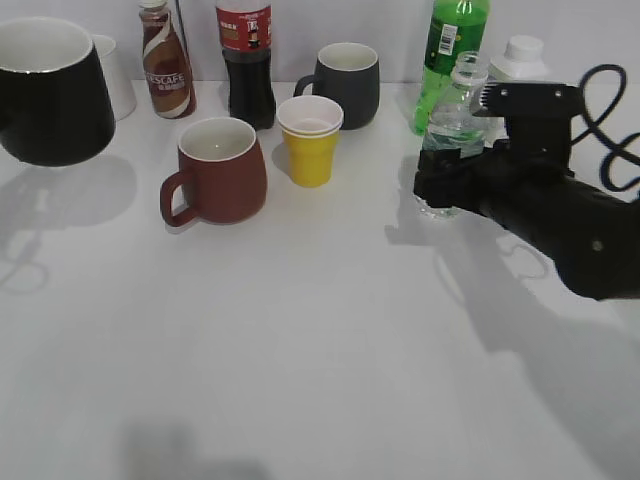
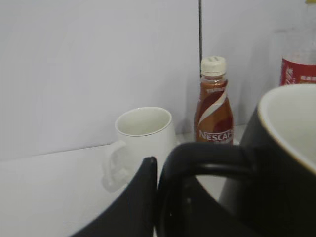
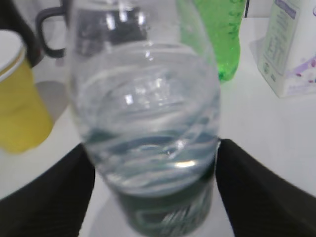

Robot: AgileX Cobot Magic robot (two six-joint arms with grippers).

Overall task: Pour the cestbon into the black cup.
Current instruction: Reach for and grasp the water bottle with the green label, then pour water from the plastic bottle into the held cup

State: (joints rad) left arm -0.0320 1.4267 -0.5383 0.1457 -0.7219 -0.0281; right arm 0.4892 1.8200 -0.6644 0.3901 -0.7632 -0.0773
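The cestbon (image 1: 455,135) stands upright at the right side of the white table (image 1: 320,350), just in front of the green soda bottle (image 1: 450,50). The right gripper is closing around its lower body but has not yet clamped it, with one finger (image 3: 44,197) on each side, as seen in the right wrist view. The black cup (image 1: 50,90) is seen at the far left, above its shadow, and seems lifted off the table. Its handle (image 2: 197,158) is beside a finger of the left gripper (image 2: 148,197); the handle is gripped. The brown mug (image 1: 220,170) and the yellow cup (image 1: 310,140) stand between them.
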